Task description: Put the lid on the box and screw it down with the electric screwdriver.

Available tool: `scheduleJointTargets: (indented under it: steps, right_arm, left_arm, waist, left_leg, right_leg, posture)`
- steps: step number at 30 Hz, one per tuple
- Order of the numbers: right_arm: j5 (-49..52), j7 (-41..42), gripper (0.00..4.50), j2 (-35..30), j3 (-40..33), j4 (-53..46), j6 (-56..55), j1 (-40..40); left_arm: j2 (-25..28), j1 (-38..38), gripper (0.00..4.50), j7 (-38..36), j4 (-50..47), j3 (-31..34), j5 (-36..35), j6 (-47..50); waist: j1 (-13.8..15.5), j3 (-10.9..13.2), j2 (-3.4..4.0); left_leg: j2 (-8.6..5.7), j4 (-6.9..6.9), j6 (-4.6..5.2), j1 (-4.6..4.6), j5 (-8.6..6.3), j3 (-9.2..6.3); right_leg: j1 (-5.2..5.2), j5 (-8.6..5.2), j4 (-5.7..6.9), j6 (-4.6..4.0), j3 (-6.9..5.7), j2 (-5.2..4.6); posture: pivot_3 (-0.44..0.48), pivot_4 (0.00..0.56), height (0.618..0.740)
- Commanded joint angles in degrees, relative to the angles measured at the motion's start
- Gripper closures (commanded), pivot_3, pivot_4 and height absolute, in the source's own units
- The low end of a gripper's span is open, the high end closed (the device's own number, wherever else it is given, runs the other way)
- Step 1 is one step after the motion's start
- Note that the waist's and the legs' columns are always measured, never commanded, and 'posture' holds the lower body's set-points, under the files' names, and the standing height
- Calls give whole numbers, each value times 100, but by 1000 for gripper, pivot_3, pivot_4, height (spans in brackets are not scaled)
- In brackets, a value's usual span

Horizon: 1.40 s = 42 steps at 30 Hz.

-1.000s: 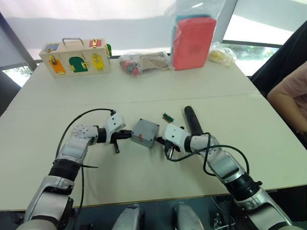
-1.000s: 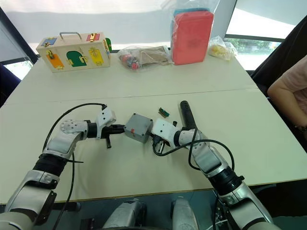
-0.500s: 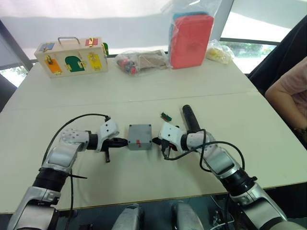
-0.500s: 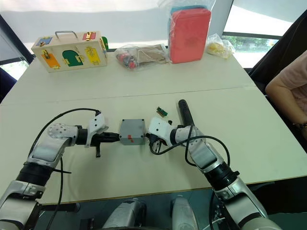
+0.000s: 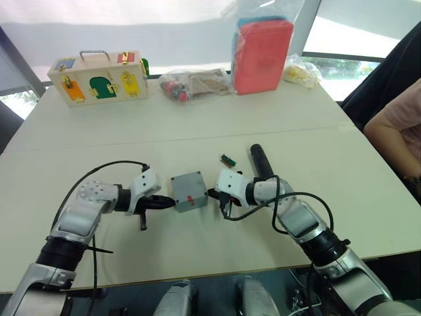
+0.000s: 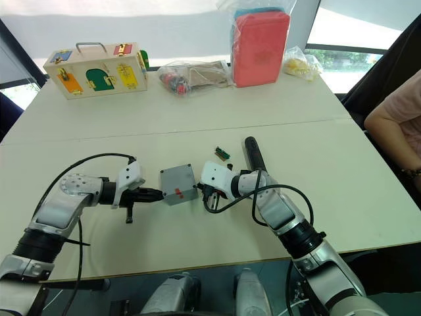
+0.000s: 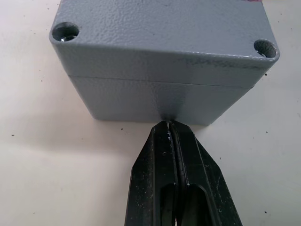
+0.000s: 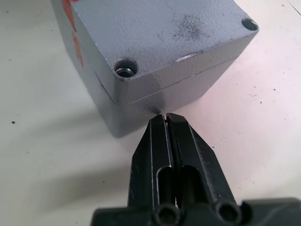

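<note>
The grey box (image 5: 189, 191) stands in the middle of the table with the lid (image 7: 164, 28) sitting on top of it; a thin seam runs between them, and screw holes show at the lid's corners. A red mark is on the box's near side. My left gripper (image 5: 171, 203) is shut, its tips (image 7: 169, 125) touching the box's left wall. My right gripper (image 5: 212, 194) is also shut, its tips (image 8: 165, 116) pressed against a right corner of the box. The electric screwdriver (image 5: 261, 161) lies on the table just behind my right wrist.
A small green part (image 5: 228, 160) lies behind the box. At the far edge stand a wooden box with coloured doors (image 5: 99, 78), a plastic bag of parts (image 5: 194, 84), a red pack (image 5: 263, 56) and a yellow bag (image 5: 302, 71). A person's arm (image 5: 395, 131) is at the right.
The box has turned a little on the table between the two shut grippers. My left gripper has shifted slightly toward me along the box's left wall.
</note>
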Motion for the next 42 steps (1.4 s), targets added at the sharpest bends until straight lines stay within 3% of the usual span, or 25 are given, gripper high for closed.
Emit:
scheduleJointTargets:
  steps: [1,12,27,38,42]
  right_arm:
    - [172,150,4470,-105,-167,-428,36,-28]
    - [413,243,4470,-409,-416,-950,328,206]
    - [436,198,4470,-337,-254,-999,480,202]
    - [596,174,4470,-562,-450,-1477,834,306]
    - [696,98,4470,-769,-712,-1797,1046,435]
  left_arm:
    - [190,-32,4500,18,-158,251,-125,-93]
    - [141,-121,4500,258,-168,279,-187,-81]
    - [-205,-576,4500,538,497,157,50,-455]
    - [-473,-857,4500,667,879,93,177,-632]
    - [-346,-817,4500,594,824,122,145,-640]
  waist:
    - [1,0,1]
    - [15,1,1]
    - [18,1,0]
    - [24,1,0]
    - [26,1,0]
  left_leg:
    - [0,0,0,0,0,0]
    - [-1,0,2,0,-1,0]
    - [-2,1,0,-1,0,0]
    - [-3,3,0,-1,0,-2]
    - [-4,3,0,-1,0,-2]
  right_leg:
    - [0,0,0,0,0,0]
    - [1,0,-1,0,0,-2]
    - [2,0,-1,0,-1,-2]
    - [4,1,-1,0,-2,-4]
    - [4,1,-1,0,-2,-4]
  posture:
    - [0,150,740]
    - [0,150,740]
    - [0,150,740]
    - [0,150,740]
    - [0,150,740]
